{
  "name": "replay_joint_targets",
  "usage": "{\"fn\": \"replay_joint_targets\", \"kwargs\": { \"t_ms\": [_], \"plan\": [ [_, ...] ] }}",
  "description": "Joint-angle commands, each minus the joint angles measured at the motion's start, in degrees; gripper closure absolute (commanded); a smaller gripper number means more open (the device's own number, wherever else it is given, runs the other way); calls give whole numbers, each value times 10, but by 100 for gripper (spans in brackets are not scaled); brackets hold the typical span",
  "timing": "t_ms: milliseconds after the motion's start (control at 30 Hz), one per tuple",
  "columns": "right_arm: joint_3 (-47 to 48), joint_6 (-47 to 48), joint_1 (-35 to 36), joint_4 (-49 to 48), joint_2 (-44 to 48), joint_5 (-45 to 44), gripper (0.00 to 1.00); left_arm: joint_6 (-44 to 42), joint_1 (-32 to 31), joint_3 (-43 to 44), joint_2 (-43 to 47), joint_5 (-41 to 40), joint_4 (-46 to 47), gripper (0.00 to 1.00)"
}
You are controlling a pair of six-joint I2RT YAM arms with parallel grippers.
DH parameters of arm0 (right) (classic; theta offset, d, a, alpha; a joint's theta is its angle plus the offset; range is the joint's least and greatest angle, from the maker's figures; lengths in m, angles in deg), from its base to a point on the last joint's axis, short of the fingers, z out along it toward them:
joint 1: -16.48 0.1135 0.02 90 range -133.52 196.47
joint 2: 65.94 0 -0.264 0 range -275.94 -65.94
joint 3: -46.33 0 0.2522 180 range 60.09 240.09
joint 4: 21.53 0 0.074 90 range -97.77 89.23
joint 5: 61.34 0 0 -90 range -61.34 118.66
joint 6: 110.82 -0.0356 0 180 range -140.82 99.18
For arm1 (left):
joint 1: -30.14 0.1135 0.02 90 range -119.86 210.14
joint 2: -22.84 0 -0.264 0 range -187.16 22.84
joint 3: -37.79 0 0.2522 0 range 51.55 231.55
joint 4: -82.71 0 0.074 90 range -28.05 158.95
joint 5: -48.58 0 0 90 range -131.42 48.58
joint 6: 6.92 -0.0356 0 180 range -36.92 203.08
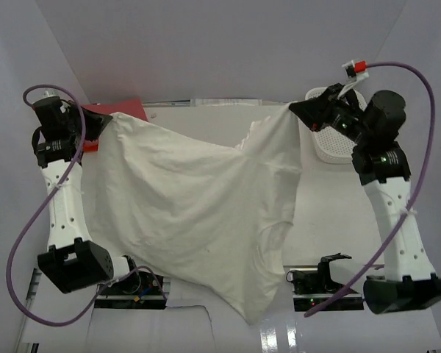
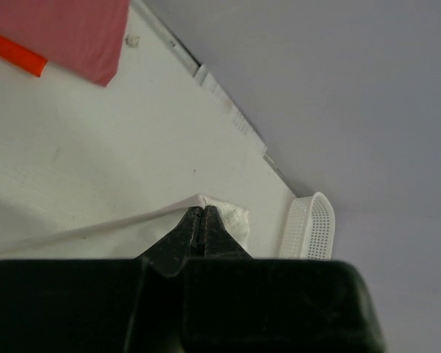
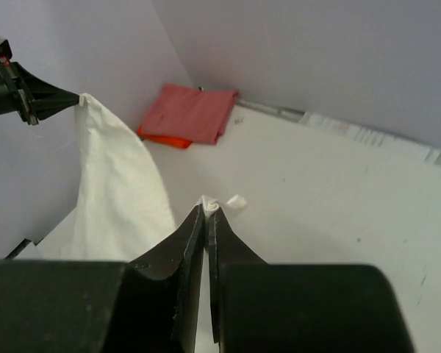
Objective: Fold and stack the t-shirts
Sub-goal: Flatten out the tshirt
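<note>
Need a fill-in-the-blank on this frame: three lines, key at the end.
1. The left hand and right hand each pinch the ___ t-shirt.
2. The bottom shirt under the folded pink-red shirt is ___.
3. The mesh basket sits nearest the ___ hand.
Missing: cream; orange; right.

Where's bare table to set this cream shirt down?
Bare table runs along the far edge from the pink-red shirt to the basket, and in front of it. Crowded: far-left corner, that shirt on the orange shirt; middle, under the hanging cream shirt.
</note>
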Motion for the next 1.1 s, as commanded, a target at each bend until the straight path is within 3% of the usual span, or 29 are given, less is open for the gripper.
{"fn": "replay_joint_targets", "kwargs": {
  "t_ms": [0, 100, 133, 200, 267, 333, 367, 400, 433, 467, 500, 533, 600, 667, 767, 800, 933, 1000, 1067],
  "plan": [
    [105, -6, -2, -41, -38, 20, 92, 9, -4, 65, -33, 12, 54, 100],
    [227, -5, -5, -11, -173, 36, 92, 26, -7, 174, -162, 33, 55, 100],
    [323, -9, -9, 13, -245, 50, 92, 37, -11, 245, -228, 50, 53, 100],
    [430, -24, -13, 32, -317, 81, 92, 41, -17, 287, -292, 58, 40, 100],
    [597, -71, -19, 33, -421, 132, 92, 50, -25, 441, -354, 83, 12, 100],
    [685, -138, -35, -22, -483, 206, 92, 43, -35, 556, -409, 94, -6, 100],
    [675, -130, -37, -25, -478, 218, 92, 28, -48, 553, -406, 81, -11, 100],
    [637, -102, -30, -16, -429, 224, 92, 19, -50, 518, -362, 75, -6, 100],
    [568, -73, -25, -16, -386, 217, 92, 18, -51, 365, -324, 82, 52, 100],
    [353, -69, -20, -102, -335, 194, 92, 21, -51, 267, -284, 87, 99, 100],
    [253, -81, -19, -150, -260, 188, 92, 26, -51, 185, -224, 89, 124, 100],
    [180, -85, -19, -160, -242, 184, 92, 21, -52, 68, -208, 94, 136, 100],
    [11, -72, -4, -142, -194, 188, 92, 13, -62, -29, -177, 110, 134, 100],
    [-150, -44, 28, -107, -150, 132, 92, -18, -73, -153, -153, 124, 135, 100],
    [-294, -70, 67, -83, -63, 62, 92, -52, -86, -282, -57, 125, 119, 100],
    [-361, -86, 90, -33, -36, 41, 92, -59, -89, -302, -32, 121, 108, 100],
    [-462, -107, 135, 60, 83, -64, 92, -103, -89, -324, 65, 102, -16, 100],
    [-424, -103, 141, 132, 169, -107, 92, -117, -86, -289, 77, 96, -42, 100],
    [-355, -78, 141, 184, 173, -142, 92, -114, -86, -270, 72, 117, -47, 100]
  ]
}}
